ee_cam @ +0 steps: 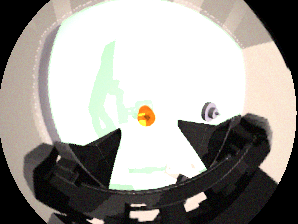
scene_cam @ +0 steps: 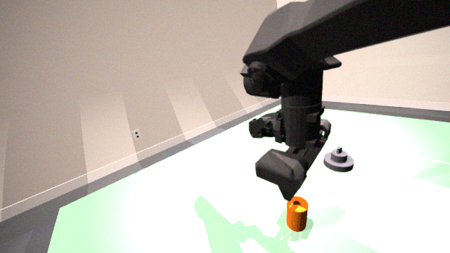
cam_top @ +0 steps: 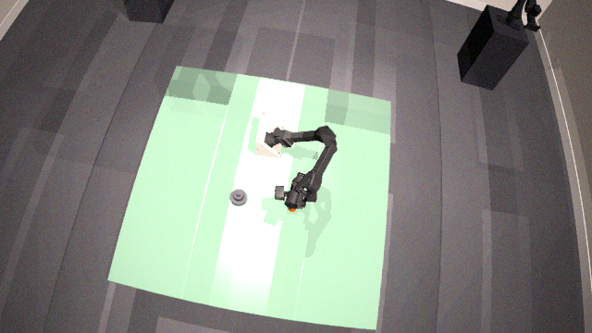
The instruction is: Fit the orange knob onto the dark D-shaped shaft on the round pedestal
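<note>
The orange knob stands upright on the pale green table top, its hole facing up. The dark round pedestal stands apart from it, with the small shaft upright at its centre; the shaft's flat side cannot be made out. My gripper is open and empty, its two fingers wide apart. It hangs above the knob, pointing down; in the wrist view the knob shows just beyond the gap between the fingertips. In the exterior view the near finger hides much of the far one.
The pale green table top bears the arm's cream base mount, on the far side from the knob. The arm bends round from there. A black box stands on the floor beyond the table, and another dark box at the upper left.
</note>
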### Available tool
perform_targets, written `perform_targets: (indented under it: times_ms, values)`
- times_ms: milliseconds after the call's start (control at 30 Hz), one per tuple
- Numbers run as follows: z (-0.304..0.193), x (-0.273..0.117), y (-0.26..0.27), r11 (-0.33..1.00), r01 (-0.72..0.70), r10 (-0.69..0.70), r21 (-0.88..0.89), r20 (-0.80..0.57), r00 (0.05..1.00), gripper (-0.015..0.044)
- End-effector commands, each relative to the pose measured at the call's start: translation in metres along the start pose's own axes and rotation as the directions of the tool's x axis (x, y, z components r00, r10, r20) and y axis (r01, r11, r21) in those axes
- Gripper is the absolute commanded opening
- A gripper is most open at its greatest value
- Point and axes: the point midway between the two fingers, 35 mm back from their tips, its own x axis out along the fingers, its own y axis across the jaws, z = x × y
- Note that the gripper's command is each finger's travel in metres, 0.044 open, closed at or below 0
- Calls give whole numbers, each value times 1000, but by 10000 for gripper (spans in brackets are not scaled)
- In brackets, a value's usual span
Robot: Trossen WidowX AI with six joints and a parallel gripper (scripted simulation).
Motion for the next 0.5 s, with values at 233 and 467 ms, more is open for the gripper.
perform_targets:
  times_ms: [233,467]
  values:
    - [-3,34,2,1000,-7,7,-2,-10,1000,440]
    - [-2,44,2,1000,-6,6,-2,-10,1000,440]
